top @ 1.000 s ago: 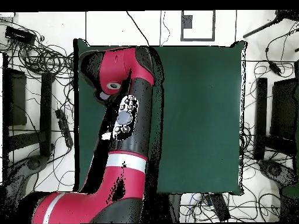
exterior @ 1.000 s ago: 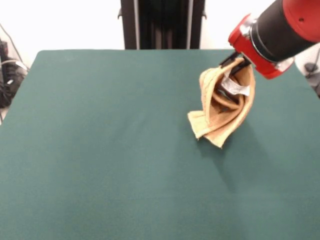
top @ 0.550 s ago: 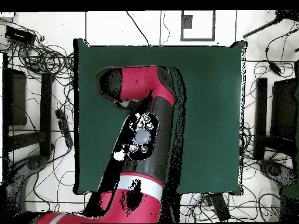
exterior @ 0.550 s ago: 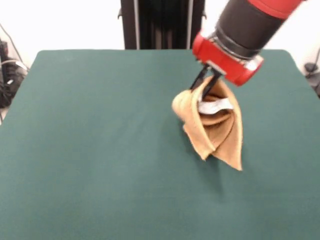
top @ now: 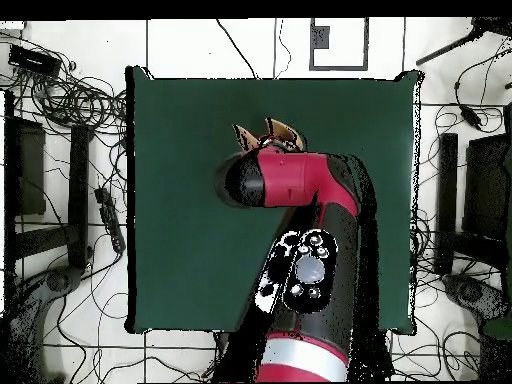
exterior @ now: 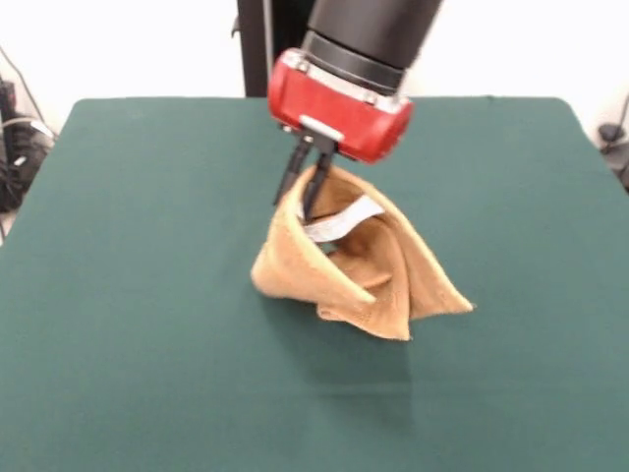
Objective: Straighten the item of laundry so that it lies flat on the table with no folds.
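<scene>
Orange-tan terry cloth hangs bunched from the end effector (exterior: 308,193), whose two thin black fingers (exterior: 316,187) stand close together, clenched on the upper edge of the towel (exterior: 366,267). From that pinched point the towel spreads downward and outward in a tent-like shape. Its lower folds hang above the tabletop (exterior: 147,295) directly beneath the end effector and to either side of it, one rounded fold bulging out on one side and a pointed corner reaching farther out on the other. A small white label (exterior: 342,222) shows just below the fingertips, lying against the inner folds of the cloth. The towel is still crumpled, with several overlapping layers and a deep pocket open beneath the end effector.

Above the fingers sits the red housing of the arm's wrist (exterior: 340,93), with the black arm segment rising out of the picture.

From overhead, the red and black arm (top: 300,260) covers most of the towel; only a small ragged piece of tan cloth (top: 270,134) peeks out just beyond the arm's rounded red end, over the green tabletop (top: 180,130). The end effector itself is hidden under the arm in that view. No containers appear on the tabletop.
</scene>
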`<control>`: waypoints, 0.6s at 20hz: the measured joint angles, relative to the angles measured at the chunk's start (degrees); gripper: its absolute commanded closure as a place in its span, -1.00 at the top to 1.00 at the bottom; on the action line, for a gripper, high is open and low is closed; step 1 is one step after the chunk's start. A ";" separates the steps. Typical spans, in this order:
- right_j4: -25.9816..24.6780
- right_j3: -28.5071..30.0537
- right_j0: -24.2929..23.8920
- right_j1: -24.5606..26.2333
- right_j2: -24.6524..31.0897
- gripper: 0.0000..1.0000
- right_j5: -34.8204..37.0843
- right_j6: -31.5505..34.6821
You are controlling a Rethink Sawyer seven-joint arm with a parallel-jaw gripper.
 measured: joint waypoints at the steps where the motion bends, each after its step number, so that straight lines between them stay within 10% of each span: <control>1: -1.89 1.37 -0.57 -0.93 0.32 -1.00 -2.71 0.00; 12: -8.55 8.49 0.33 -2.88 0.02 -1.00 -19.22 0.00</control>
